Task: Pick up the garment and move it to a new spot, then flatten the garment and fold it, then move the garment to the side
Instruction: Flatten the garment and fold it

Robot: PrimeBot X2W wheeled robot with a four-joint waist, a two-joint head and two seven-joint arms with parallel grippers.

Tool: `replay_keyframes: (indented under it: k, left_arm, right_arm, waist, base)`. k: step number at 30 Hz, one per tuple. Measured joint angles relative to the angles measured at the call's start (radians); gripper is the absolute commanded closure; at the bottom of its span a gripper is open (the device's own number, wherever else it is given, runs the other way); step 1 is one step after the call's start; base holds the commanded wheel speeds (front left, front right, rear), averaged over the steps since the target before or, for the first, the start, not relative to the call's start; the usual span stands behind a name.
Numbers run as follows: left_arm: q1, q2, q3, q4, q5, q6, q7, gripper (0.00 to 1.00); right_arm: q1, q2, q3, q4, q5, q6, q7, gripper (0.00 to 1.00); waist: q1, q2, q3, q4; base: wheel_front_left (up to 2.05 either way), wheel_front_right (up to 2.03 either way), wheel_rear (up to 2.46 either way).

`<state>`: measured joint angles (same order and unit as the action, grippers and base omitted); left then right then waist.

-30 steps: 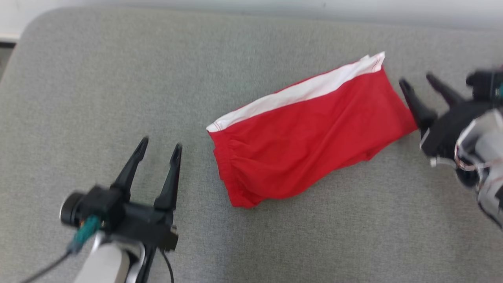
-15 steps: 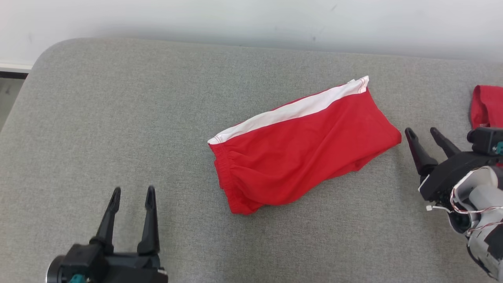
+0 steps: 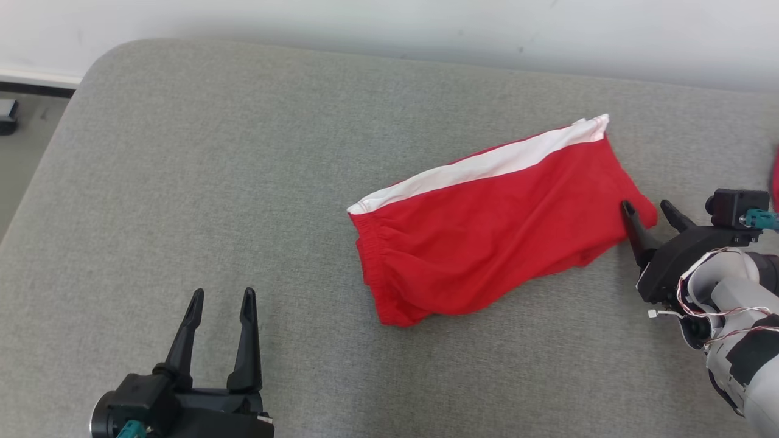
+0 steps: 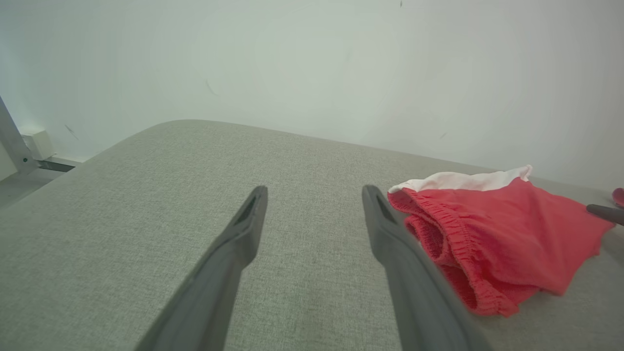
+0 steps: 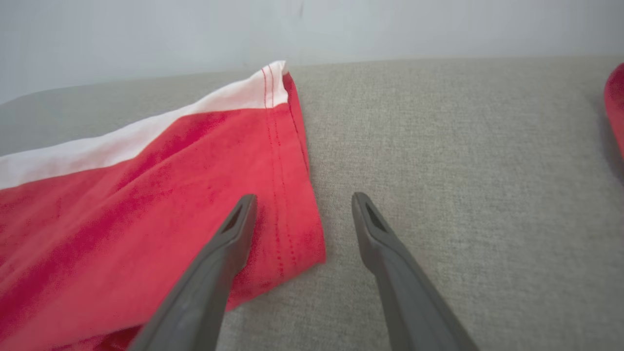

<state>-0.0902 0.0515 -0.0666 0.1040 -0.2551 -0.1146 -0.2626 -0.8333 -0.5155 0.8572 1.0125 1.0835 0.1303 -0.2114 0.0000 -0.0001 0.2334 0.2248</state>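
The garment [image 3: 499, 225], red shorts with a white side stripe, lies folded and slanted on the grey cushion [image 3: 243, 152]. My right gripper [image 3: 646, 207] is open at its lower right corner. One finger is over the red hem and the other over bare cushion, as the right wrist view shows [image 5: 304, 199] with the garment [image 5: 146, 195] on the left. My left gripper [image 3: 222, 295] is open and holds nothing, near the front left and well apart from the shorts. In the left wrist view [image 4: 314, 192] the elastic waistband end of the garment [image 4: 497, 234] lies to the right.
Another red cloth [image 5: 615, 107] pokes in at the right edge of the cushion. A white wall [image 3: 389, 24] runs behind. The cushion's rounded left corner drops to the floor [image 3: 24, 140], where a dark object [image 3: 7, 115] sits.
The camera has shifted. My right gripper has come in onto the garment's right corner, where before it stood clear of it. My left gripper has drawn back toward me. The garment lies as before.
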Motion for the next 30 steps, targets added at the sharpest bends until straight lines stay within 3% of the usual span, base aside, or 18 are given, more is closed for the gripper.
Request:
replay_keyframes:
  k: [7,8,9,22,30]
  left_arm:
    - [-0.013,0.000,-0.020,0.001,-0.025,0.009,0.000,0.00]
    - [-0.013,0.000,-0.018,0.003,-0.027,0.009,0.000,0.00]
    - [-0.013,0.000,-0.018,0.005,-0.028,0.009,0.000,0.00]
    - [0.038,0.000,-0.002,0.051,0.006,-0.002,0.000,0.00]
    - [0.072,-0.001,0.011,0.066,0.026,-0.010,0.000,0.00]
  right_arm:
    - [-0.017,0.025,0.019,0.062,0.018,0.000,0.059,0.00]
    - [-0.020,0.027,0.027,0.052,0.026,0.000,0.069,0.53]
    - [-0.020,0.028,0.031,0.047,0.027,0.000,0.069,1.00]
    - [0.075,0.021,0.090,-0.087,0.051,0.000,-0.022,1.00]
    - [0.248,-0.055,0.040,-0.258,0.097,0.000,-0.048,1.00]
  waist:
    - [0.0000,0.0000,0.019,0.035]
    - [0.0000,0.0000,0.021,0.037]
    - [0.0001,0.0000,0.020,0.037]
    - [0.0000,0.0000,-0.067,-0.010]
    - [-0.0001,0.0000,-0.127,-0.079]
  base:
    - [0.00,0.00,0.00]
    - [0.00,0.00,0.00]
    - [0.00,0.00,0.00]
    - [0.00,0.00,0.00]
    - [0.00,0.00,0.00]
